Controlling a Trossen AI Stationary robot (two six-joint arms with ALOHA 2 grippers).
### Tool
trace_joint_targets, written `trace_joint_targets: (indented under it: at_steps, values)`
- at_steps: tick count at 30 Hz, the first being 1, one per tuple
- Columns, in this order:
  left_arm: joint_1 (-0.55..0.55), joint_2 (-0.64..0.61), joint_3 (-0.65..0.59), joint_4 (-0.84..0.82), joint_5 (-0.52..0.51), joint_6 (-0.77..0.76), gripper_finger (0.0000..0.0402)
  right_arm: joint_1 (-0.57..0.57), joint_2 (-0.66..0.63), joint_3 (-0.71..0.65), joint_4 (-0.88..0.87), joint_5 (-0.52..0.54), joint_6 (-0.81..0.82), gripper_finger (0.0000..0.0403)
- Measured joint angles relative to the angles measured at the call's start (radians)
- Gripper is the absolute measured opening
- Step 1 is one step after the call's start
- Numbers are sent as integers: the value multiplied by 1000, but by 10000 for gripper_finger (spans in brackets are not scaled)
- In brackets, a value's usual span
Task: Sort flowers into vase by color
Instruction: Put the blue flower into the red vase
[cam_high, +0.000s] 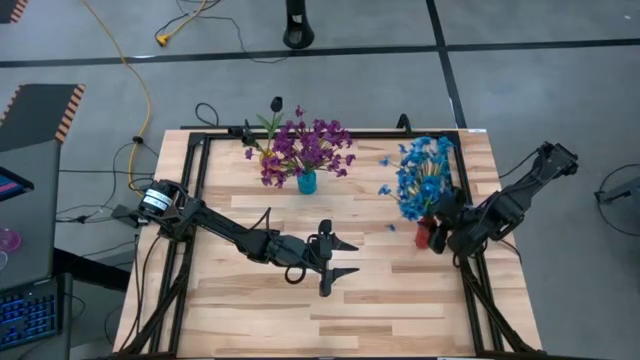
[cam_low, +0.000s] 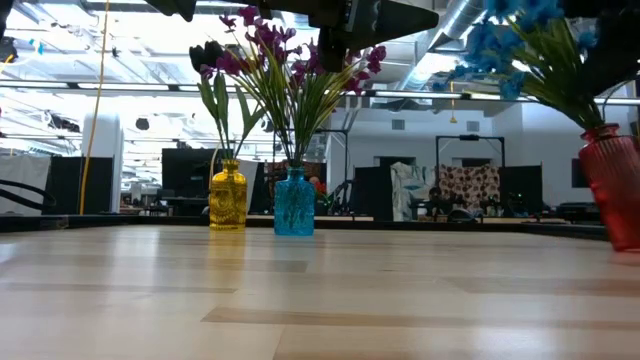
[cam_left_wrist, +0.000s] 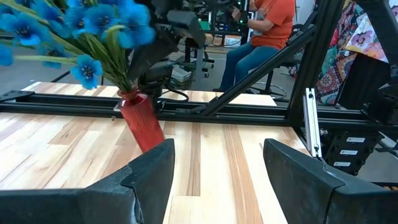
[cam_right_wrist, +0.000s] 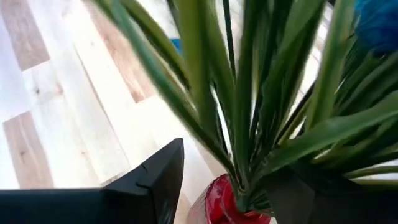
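Blue flowers (cam_high: 418, 178) stand in red vase (cam_high: 424, 234) at bench (cam_high: 400, 300) right edge. Right tool (cam_right_wrist: 239, 180) straddles stems at vase neck, fingers apart. Risk: retreat snags leaves, tips vase. Left tool (cam_high: 333, 262) apart, mid-bench, empty.

Left arm reaches out low over the table centre, left gripper (cam_high: 331, 254) with fingers spread apart and holding nothing; right arm folds in from the right edge, right gripper (cam_high: 443, 222) fingers parted.
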Motion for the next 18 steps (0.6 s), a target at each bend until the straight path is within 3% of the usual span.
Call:
trace_joint_targets:
  at_steps: [10,18]
  values:
    - [0,0,0,0,0,0,233,4,16,5,-5,-5,19,218]
    - [0,0,0,0,0,0,233,57,95,-81,55,19,69,187]
